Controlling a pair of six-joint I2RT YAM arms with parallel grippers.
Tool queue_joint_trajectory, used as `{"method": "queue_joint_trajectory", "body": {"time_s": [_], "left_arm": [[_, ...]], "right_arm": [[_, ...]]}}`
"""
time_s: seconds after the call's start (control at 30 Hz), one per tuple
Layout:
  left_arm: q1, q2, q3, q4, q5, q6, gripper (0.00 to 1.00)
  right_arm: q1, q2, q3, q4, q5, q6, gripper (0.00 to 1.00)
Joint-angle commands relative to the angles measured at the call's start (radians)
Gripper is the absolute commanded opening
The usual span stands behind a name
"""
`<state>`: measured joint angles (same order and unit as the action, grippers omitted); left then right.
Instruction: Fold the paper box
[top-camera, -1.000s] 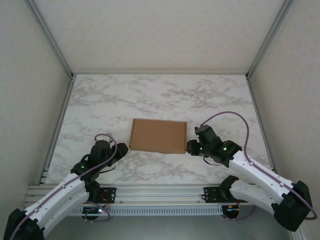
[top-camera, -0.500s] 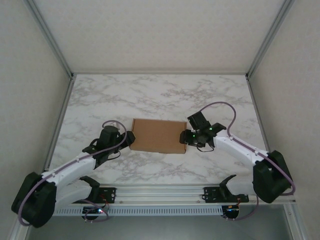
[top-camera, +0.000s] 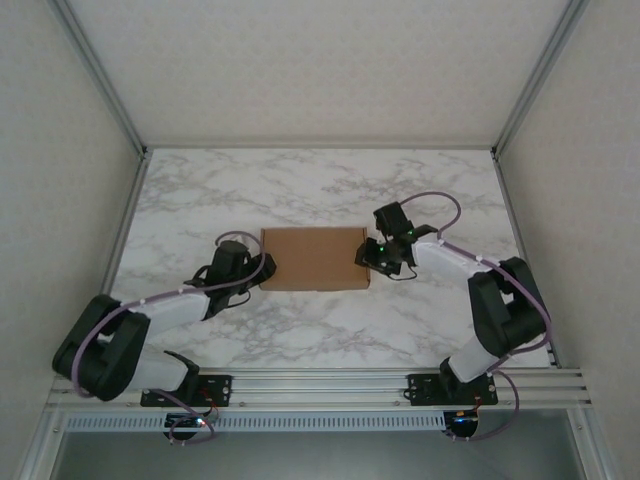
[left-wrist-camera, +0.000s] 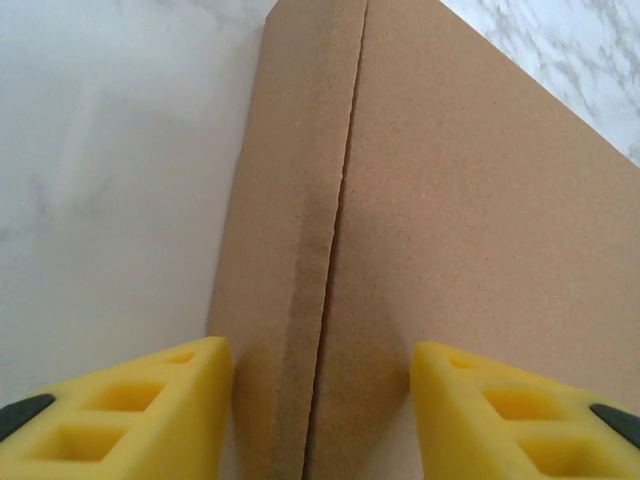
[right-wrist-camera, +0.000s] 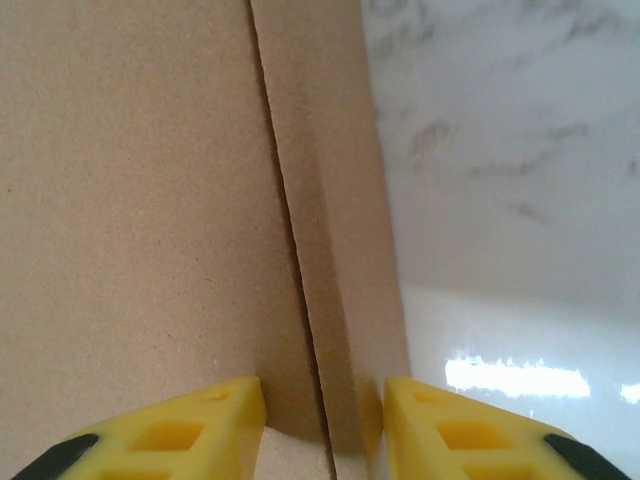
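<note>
Left gripper (top-camera: 263, 270) sat at the left short edge of the paper box (top-camera: 315, 258), its yellow fingers (left-wrist-camera: 150, 405) spread apart and straddling the fold line (left-wrist-camera: 335, 220) where the box's flat top met a narrow side strip; one finger sat on the strip side next to the tabletop, the other over the broad top panel, with bare cardboard showing between them. Right gripper (top-camera: 366, 256) mirrored it at the opposite short edge, its own yellow fingers (right-wrist-camera: 170, 430) also parted, though by a narrower gap, with the seam (right-wrist-camera: 285, 200) and part of the side strip running between them. Whether either pair pressed on the cardboard could not be told. Seen from above, the plain brown box lay flat and closed near the middle of the white marble-patterned table (top-camera: 300, 185), its long sides running left to right, directly between the two grippers and touching or just beside each. Both white arms reached in from the near corners, bent at the elbow, with lilac cables (top-camera: 436, 196) looping over their wrists and green lights glowing on the right arm's wrist. An aluminium rail (top-camera: 320, 378) carrying the arm bases ran along the table's near edge, and pale walls enclosed the workspace on three sides.
</note>
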<state>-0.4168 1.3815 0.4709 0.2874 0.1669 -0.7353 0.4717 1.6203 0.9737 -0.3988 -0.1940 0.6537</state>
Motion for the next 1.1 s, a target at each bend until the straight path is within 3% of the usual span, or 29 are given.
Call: {"method": "queue_joint_trajectory", "body": {"time_s": [0.0, 0.23, 0.43, 0.5, 0.6, 0.7, 0.8, 0.83, 0.97, 1.07], "left_arm": [[-0.002, 0.091, 0.095, 0.044, 0.028, 0.013, 0.48], [0.018, 0.288, 0.292, 0.000, -0.005, 0.080, 0.51], [0.049, 0.333, 0.354, -0.022, 0.013, 0.100, 0.55], [0.052, 0.316, 0.359, -0.029, 0.009, 0.114, 0.59], [0.053, 0.288, 0.378, -0.052, 0.012, 0.131, 0.65], [0.054, 0.255, 0.399, -0.081, -0.004, 0.152, 0.76], [0.058, 0.204, 0.429, -0.124, -0.046, 0.188, 0.99], [0.058, 0.180, 0.449, -0.148, -0.058, 0.207, 1.00], [0.043, 0.045, 0.517, -0.243, -0.191, 0.298, 1.00], [0.038, -0.137, 0.441, -0.138, -0.235, 0.400, 1.00]], "right_arm": [[-0.031, 0.095, 0.045, -0.020, 0.017, -0.041, 0.36], [-0.109, 0.243, 0.196, -0.045, -0.025, -0.076, 0.36], [-0.135, 0.295, 0.265, -0.071, -0.016, -0.117, 0.46], [-0.138, 0.288, 0.269, -0.071, -0.015, -0.120, 0.52], [-0.139, 0.259, 0.265, -0.064, -0.018, -0.129, 0.69], [-0.139, 0.216, 0.266, -0.065, -0.010, -0.140, 0.95], [-0.138, 0.138, 0.261, -0.053, 0.007, -0.150, 0.99], [-0.134, 0.094, 0.249, -0.034, 0.016, -0.166, 0.99], [-0.066, -0.119, 0.249, -0.019, 0.184, -0.322, 0.99], [0.042, -0.263, 0.272, -0.043, 0.421, -0.446, 0.99]]}}
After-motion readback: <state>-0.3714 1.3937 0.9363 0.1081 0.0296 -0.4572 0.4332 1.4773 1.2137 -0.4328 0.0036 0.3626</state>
